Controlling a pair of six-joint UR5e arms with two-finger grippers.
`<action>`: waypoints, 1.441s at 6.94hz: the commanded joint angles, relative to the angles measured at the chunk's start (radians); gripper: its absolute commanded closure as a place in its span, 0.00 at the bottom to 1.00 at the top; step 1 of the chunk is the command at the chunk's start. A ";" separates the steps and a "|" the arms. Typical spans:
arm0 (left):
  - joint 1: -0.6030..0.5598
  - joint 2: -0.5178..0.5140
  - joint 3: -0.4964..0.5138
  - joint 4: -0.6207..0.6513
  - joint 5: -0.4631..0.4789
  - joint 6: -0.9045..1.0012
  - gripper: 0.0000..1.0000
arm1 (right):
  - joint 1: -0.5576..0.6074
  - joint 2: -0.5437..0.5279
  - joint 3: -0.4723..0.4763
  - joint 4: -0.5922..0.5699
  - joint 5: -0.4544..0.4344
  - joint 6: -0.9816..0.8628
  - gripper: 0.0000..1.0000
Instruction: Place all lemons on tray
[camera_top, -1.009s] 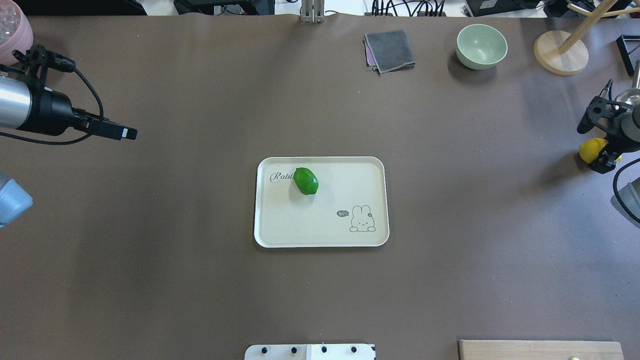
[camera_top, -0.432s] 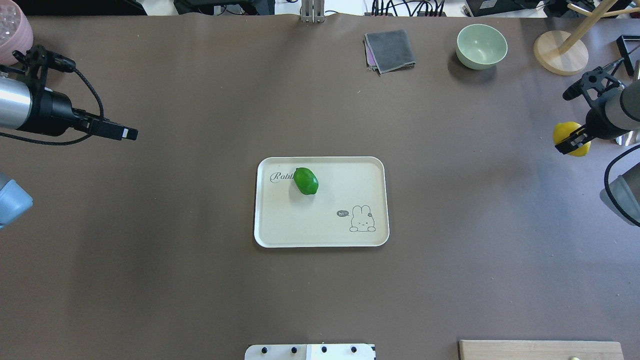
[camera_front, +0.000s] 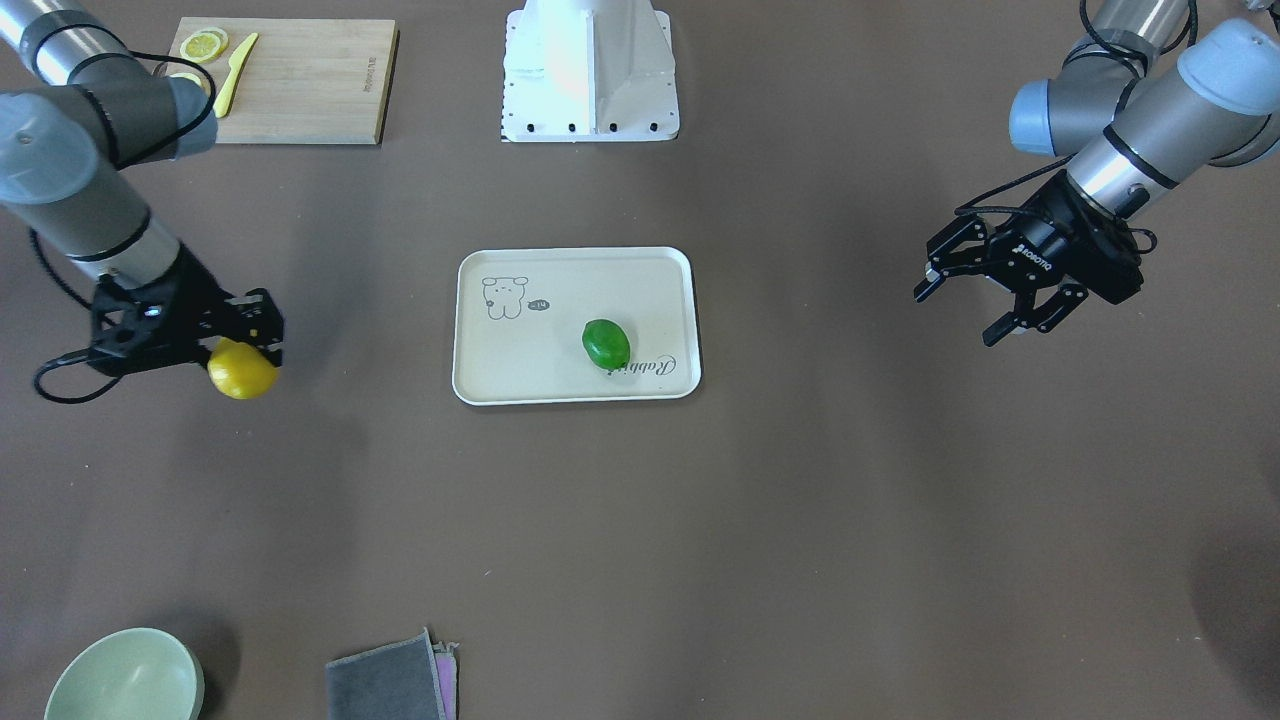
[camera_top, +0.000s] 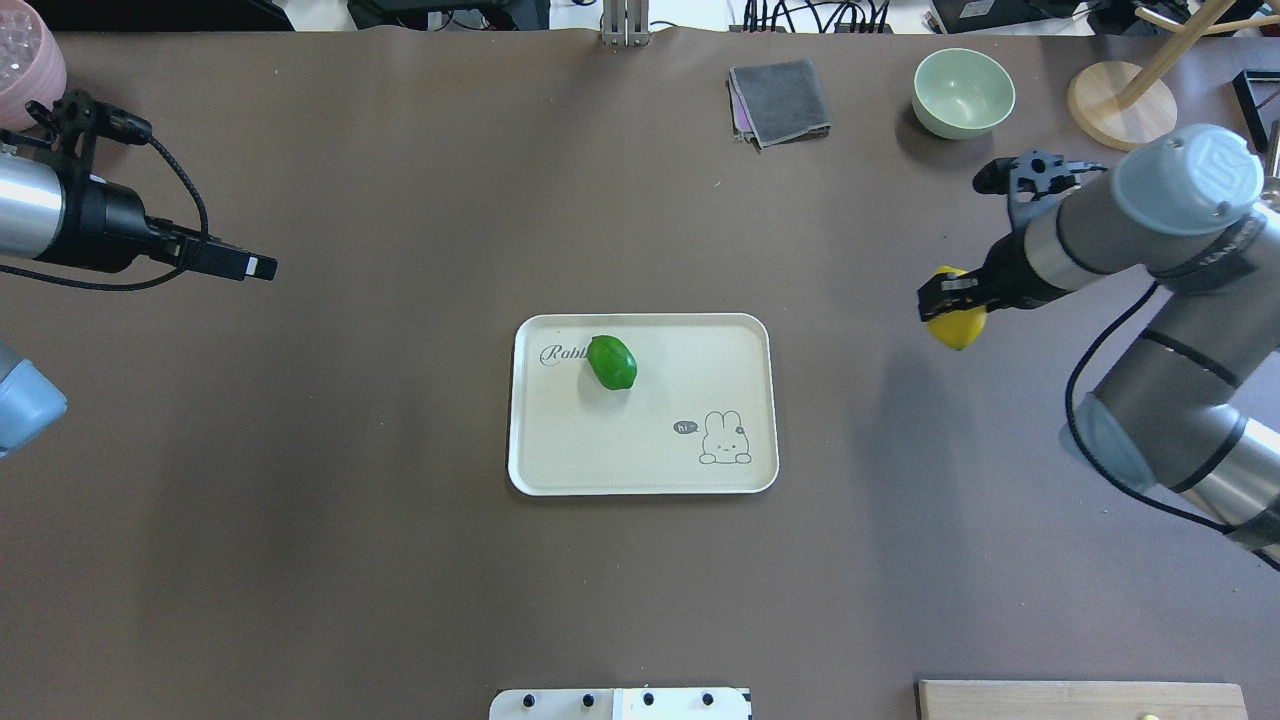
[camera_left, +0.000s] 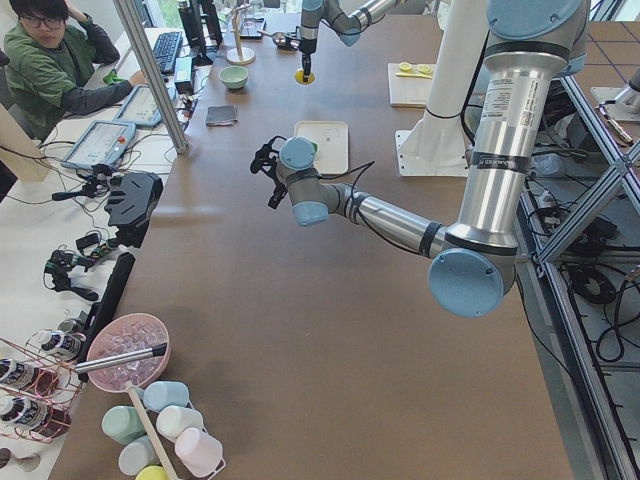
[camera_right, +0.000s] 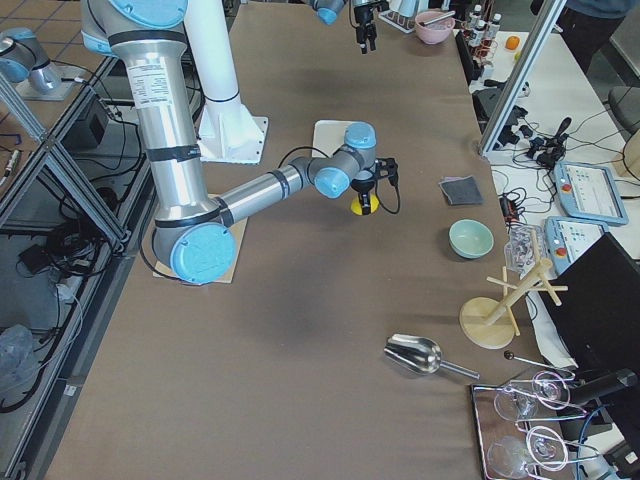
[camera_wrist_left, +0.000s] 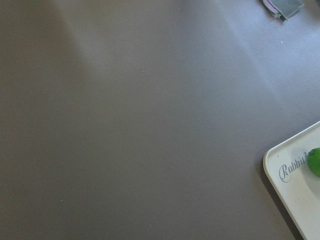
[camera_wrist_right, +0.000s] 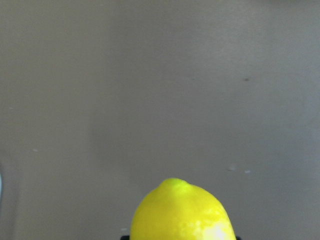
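Front-facing view: the right gripper (camera_front: 238, 345) is pinched on the yellow lemon (camera_front: 242, 370), apparently clear of the worktop (camera_front: 800, 520). The tray (camera_front: 560, 375) lies well off to its side and already carries the green lemon (camera_front: 606, 343). The left gripper (camera_front: 955, 315) hangs with its fingers spread wide, holding nothing.

Overhead view: a second ago the right gripper (camera_top: 948, 298) was near the picture's right edge. It has since carried the yellow lemon (camera_top: 958, 327) much nearer the tray (camera_top: 600, 450), so probably only the last stretch and the release remain.

Right wrist view: the yellow lemon (camera_wrist_right: 182, 212) sits just ahead of the gripper, with bare worktop beyond.
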 joint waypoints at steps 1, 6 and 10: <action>0.001 0.000 -0.001 -0.013 -0.001 -0.006 0.01 | -0.211 0.152 -0.005 -0.012 -0.159 0.338 1.00; 0.003 0.000 0.001 -0.016 -0.002 -0.006 0.01 | -0.268 0.322 -0.002 -0.323 -0.332 0.308 0.00; -0.026 0.032 0.018 0.002 -0.003 0.088 0.01 | 0.078 0.184 0.076 -0.408 0.002 -0.263 0.00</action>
